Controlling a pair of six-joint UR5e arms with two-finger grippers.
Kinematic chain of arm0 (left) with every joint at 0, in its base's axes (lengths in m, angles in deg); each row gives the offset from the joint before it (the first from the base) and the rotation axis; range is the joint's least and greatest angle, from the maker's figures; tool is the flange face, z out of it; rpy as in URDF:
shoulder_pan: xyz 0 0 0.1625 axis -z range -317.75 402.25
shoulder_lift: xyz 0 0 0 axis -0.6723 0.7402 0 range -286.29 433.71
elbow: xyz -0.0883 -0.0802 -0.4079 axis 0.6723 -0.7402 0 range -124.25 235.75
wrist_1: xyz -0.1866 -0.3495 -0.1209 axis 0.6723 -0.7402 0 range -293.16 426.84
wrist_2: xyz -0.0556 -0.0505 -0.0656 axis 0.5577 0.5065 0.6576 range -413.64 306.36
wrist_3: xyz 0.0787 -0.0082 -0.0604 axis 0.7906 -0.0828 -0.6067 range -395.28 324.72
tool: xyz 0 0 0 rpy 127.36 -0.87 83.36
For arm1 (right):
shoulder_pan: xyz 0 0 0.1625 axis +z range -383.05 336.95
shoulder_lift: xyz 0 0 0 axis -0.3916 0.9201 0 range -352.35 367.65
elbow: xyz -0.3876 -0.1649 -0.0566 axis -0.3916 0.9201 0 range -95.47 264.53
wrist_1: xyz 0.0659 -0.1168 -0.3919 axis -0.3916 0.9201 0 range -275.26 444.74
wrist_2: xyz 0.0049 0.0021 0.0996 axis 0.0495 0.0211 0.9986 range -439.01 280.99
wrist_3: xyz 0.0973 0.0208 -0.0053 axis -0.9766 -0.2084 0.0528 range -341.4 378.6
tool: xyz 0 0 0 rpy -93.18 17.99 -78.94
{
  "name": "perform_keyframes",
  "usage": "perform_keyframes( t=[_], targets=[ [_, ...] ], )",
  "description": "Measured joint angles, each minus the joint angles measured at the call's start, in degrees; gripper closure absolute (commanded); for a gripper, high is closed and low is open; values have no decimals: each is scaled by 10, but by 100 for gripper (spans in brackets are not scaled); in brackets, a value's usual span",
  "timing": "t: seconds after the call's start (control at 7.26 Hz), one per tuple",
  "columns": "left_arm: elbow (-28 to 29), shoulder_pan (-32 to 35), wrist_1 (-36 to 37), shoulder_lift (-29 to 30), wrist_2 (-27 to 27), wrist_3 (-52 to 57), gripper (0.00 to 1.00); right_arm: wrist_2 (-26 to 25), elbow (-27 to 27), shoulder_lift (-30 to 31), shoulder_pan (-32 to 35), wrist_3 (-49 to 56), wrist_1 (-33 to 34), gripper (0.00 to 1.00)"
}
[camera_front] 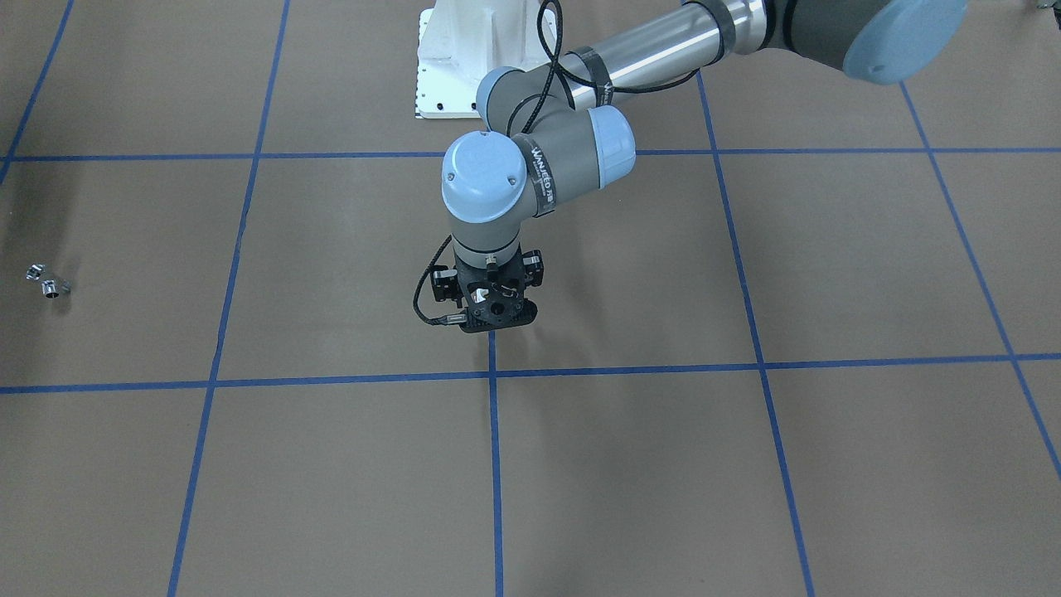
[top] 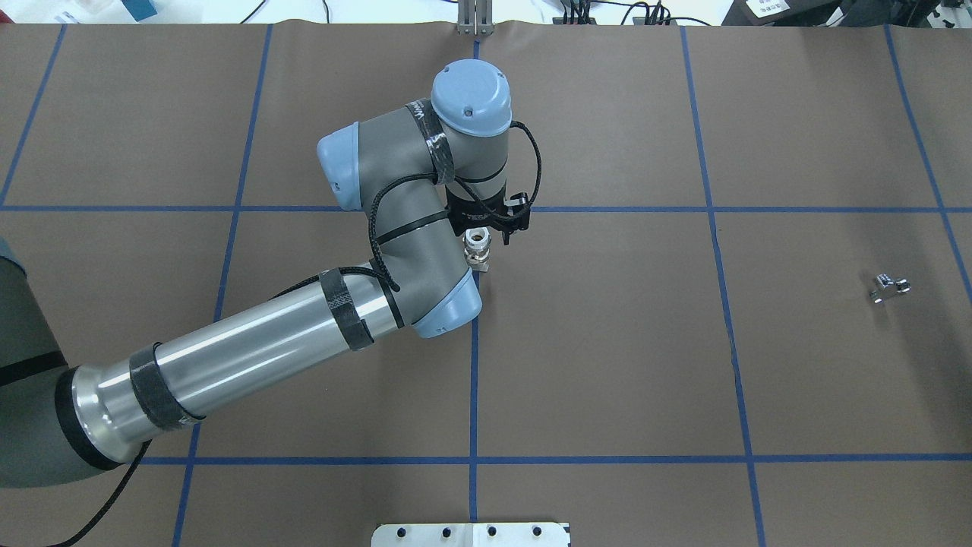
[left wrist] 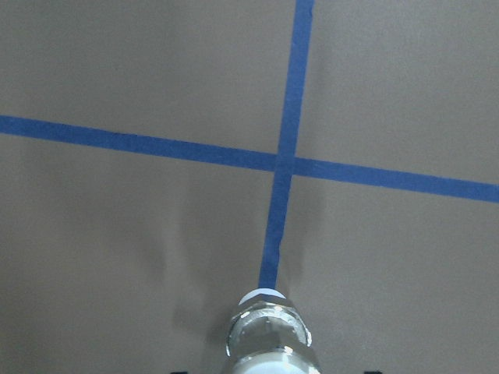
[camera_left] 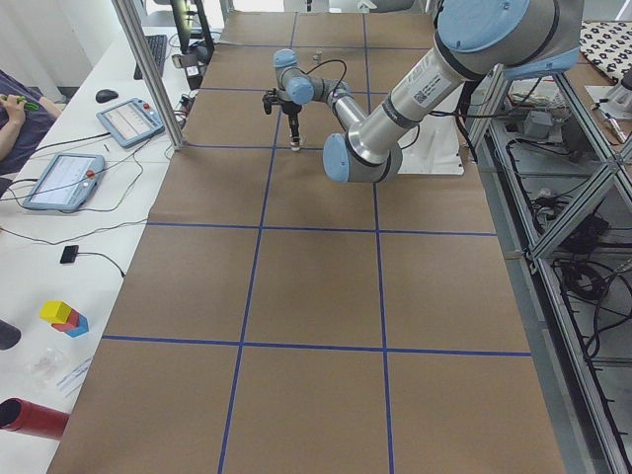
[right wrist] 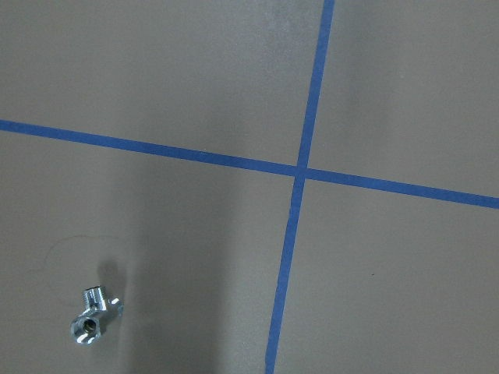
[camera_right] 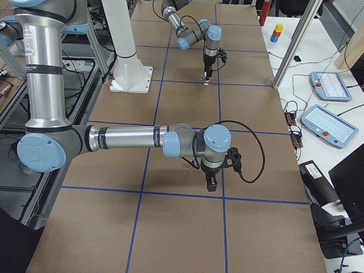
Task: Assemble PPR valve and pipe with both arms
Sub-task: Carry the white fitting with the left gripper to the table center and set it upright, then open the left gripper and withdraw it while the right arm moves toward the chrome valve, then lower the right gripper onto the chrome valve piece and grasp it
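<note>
My left gripper (top: 481, 235) is near the table's middle and is opening around the PPR valve (top: 478, 257). The valve stands upright on the table near a blue tape crossing. Its white end and metallic bands show at the bottom of the left wrist view (left wrist: 269, 335). In the front view the gripper (camera_front: 495, 319) hides it. The pipe (top: 888, 287), a small chrome fitting, lies alone far to the robot's right (camera_front: 48, 282) and shows low left in the right wrist view (right wrist: 90, 319). My right gripper (camera_right: 211, 185) shows only in the exterior right view, hanging above the table; I cannot tell if it is open.
Brown table (top: 607, 342) with a blue tape grid. The white bolted pedestal (camera_front: 464, 66) stands at the robot's side. Tablets and cables (camera_right: 330, 122) lie on the operators' desk beyond the far edge. An aluminium post (camera_left: 148, 69) stands at that edge.
</note>
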Motion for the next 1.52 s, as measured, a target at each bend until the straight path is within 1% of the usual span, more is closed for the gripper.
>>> perform_keyframes(
  t=[0.28, 0.41, 0.55, 0.69, 0.96, 1.1, 1.24, 1.38, 1.52],
  targets=[
    [-16, 2, 3, -5, -3, 0, 1, 5, -3, -3, -3, -8, 0, 1],
    [-56, 7, 5, -30, -5, 0, 1, 7, -13, -13, -17, -37, -1, 1],
    [-124, 18, 7, -80, -6, 2, 1, 6, -25, -29, -40, -76, -1, 1],
    [-214, 34, 20, -145, -6, 22, 1, 5, -37, -47, -71, -118, -1, 1],
    [-387, 67, 86, -262, -4, 125, 1, -7, -50, -63, -136, -193, -22, 1],
    [-452, 89, 107, -317, -1, 174, 1, -24, -48, -63, -170, -226, -49, 1],
    [-492, 113, 116, -360, 4, 214, 1, -46, -43, -59, -203, -251, -77, 1],
    [-510, 131, 120, -384, 9, 241, 1, -67, -33, -47, -228, -261, -111, 1],
    [-515, 139, 121, -395, 11, 253, 1, -75, -26, -30, -240, -260, -145, 1]
  ],
)
